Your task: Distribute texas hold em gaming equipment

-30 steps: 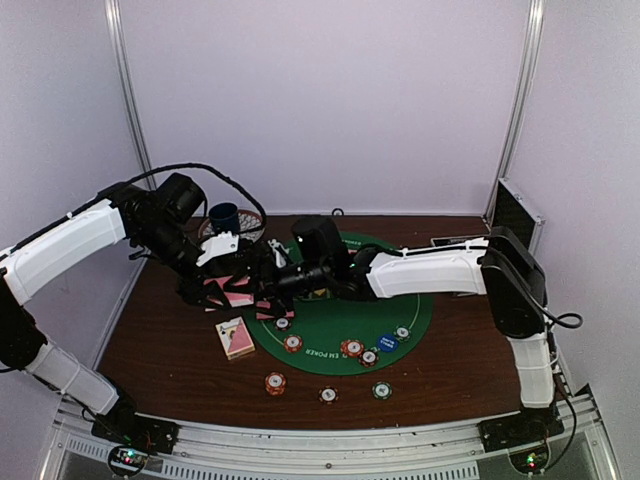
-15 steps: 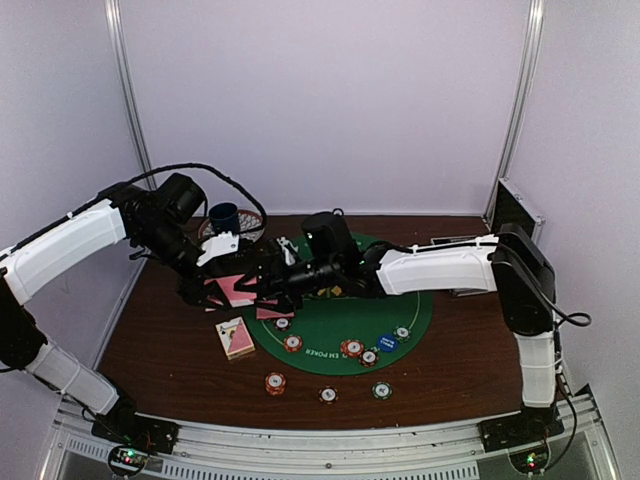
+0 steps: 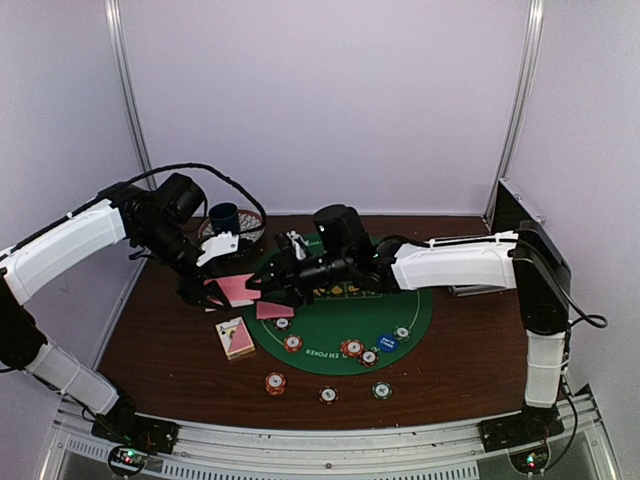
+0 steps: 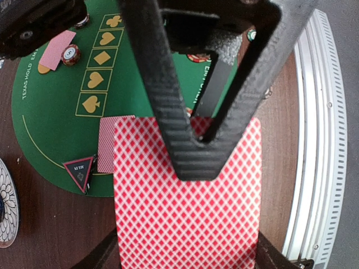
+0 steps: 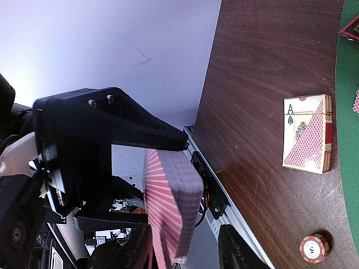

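Cards (image 4: 188,207): pink-red diamond lattice on white. Mat (image 4: 50,120) green with yellow suit boxes; triangular marker (image 4: 80,172) black, red-edged

Eight striped poker chips (image 3: 293,343) show from above: five on the one green mat (image 3: 320,330) and three on the bare wood in front of it. There is one blue button (image 3: 388,342), one boxed pack of cards (image 3: 235,337) and one thick stack of pink-backed cards (image 4: 168,224). The left wrist view shows two single cards (image 4: 56,49) face down on the mat and one triangular marker (image 4: 80,172). There is also one dark cup (image 3: 224,217), one patterned saucer (image 4: 4,207) and one metal case (image 3: 515,212).
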